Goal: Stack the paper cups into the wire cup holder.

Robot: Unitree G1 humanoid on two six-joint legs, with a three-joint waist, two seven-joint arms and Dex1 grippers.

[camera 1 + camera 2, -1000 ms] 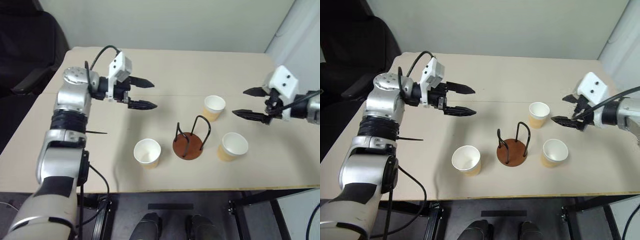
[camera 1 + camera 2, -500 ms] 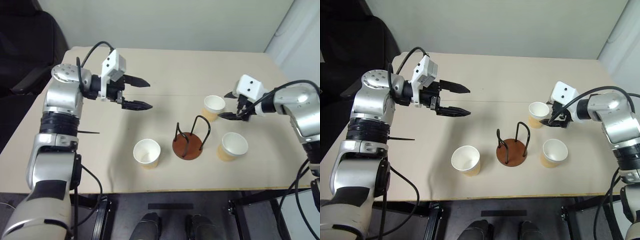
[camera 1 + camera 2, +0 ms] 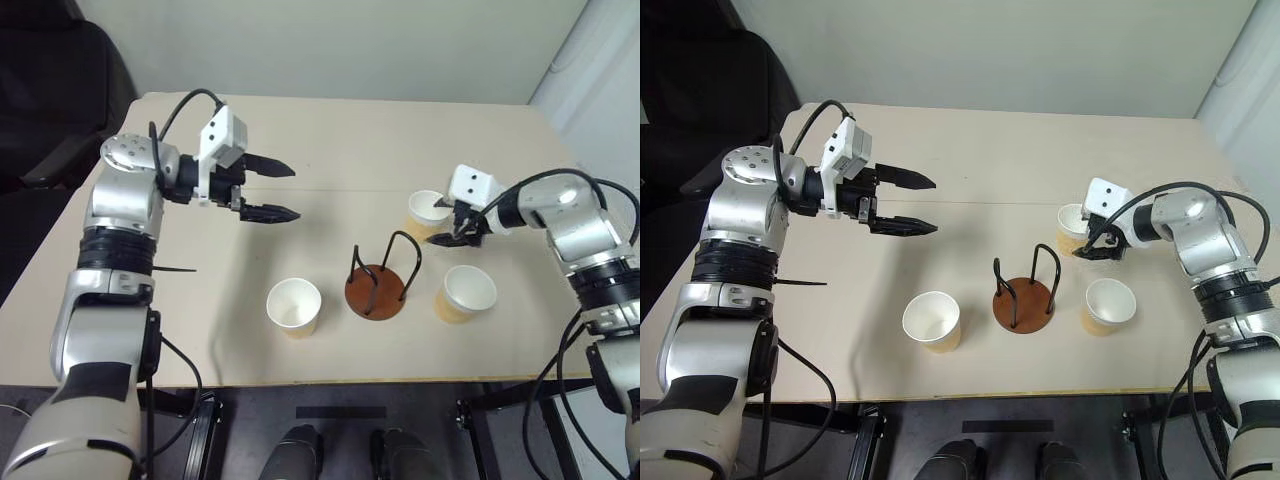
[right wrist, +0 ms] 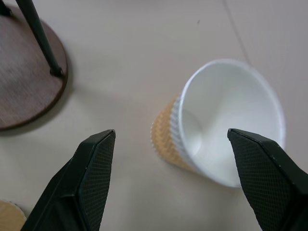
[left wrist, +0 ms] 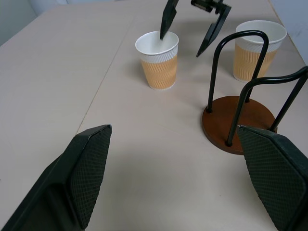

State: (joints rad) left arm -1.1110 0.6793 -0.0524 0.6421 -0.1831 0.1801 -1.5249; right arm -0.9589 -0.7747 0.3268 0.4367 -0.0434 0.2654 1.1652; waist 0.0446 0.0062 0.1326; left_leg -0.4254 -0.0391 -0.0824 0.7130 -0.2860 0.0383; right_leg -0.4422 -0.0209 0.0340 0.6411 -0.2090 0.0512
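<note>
Three paper cups stand upright on the counter (image 3: pixel 330 130), none yet in the wire cup holder (image 3: pixel 378 283), which sits empty among them. The far cup (image 3: pixel 428 215) stands beyond the holder, the near-right cup (image 3: pixel 466 292) just beside its base, and the near-left cup (image 3: pixel 295 305) apart on the other side. The right tool (image 3: pixel 452 224) is spread wide at the far cup, grasping nothing; the left tool (image 3: pixel 283 190) hangs released over bare counter, well away from the cups. The step in hand appears to be taking the far cup. To do it well, the fingers should pass either side of the ribbed wall below the rim, close gently so the paper does not buckle, and lift straight before crossing to the wire loops. The right wrist view shows the cup lying between the fingers but off centre, nearer one finger. The left wrist view shows one right-tool fingertip over the cup's mouth and the other outside the wall, which the head views leave unclear.
</note>
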